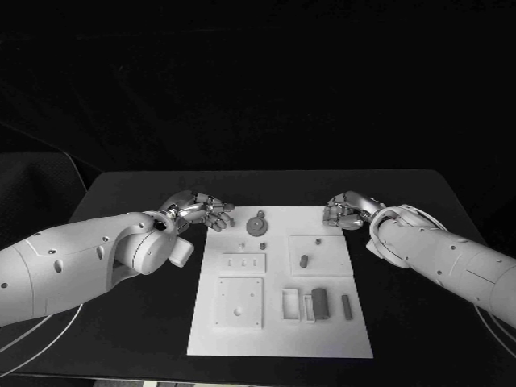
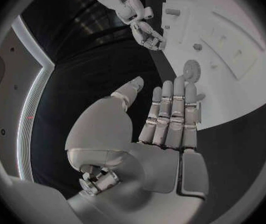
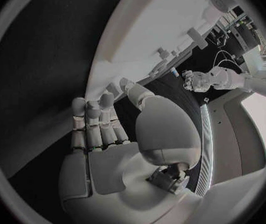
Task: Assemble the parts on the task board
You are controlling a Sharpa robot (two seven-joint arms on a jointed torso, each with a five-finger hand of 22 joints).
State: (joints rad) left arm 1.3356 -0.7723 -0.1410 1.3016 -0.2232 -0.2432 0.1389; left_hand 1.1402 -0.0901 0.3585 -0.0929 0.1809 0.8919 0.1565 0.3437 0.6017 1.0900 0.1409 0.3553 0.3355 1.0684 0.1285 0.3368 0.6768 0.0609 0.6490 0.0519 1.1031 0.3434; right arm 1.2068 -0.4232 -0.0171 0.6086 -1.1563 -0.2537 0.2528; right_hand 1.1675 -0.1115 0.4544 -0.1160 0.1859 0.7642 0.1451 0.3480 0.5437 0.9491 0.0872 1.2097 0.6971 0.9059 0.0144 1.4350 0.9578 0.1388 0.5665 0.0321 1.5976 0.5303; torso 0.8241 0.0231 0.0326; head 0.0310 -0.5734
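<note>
A: The black table [image 1: 131, 322] is the biggest thing there, and the white task board [image 1: 328, 339] lies in its middle, long side running away from the robot.

B: And the arms?

A: The left arm [image 1: 60, 270] comes in from the left edge and the right arm [image 1: 468, 266] from the right. Each ends at a far corner of the board.

B: What is the left hand [image 1: 200, 212] doing?

A: It sits at the board's far left corner with its fingers reaching just over the edge. In its own wrist view the left hand [image 2: 161, 124] has the fingers straight and side by side, thumb held apart, and nothing in it.

B: The right hand [image 1: 349, 212]?

A: At the far right corner, on the board's edge. In its wrist view the right hand [image 3: 108, 134] has its fingers partly curled, palm bare, holding nothing. From the head its fingers look somewhat bent.

B: Where are the parts?

A: All on the board. A square raised plate [image 1: 239, 303] is at the near left, with a smaller block [image 1: 243, 264] beyond it. A second square plate [image 1: 318, 254] lies to the right, with a small dark peg [image 1: 305, 260] on it. Nearer the robot stand a pale frame [image 1: 291, 304], a dark block [image 1: 320, 300] and a thin dark bar [image 1: 347, 304], side by side.

B: Anything between the hands?

A: A grey gear piece [image 1: 257, 224], lying on the far end of the board, closer to the left hand but apart from it. The left wrist view shows the gear [image 2: 192, 69] just beyond the fingertips [image 2: 178, 84].
</note>
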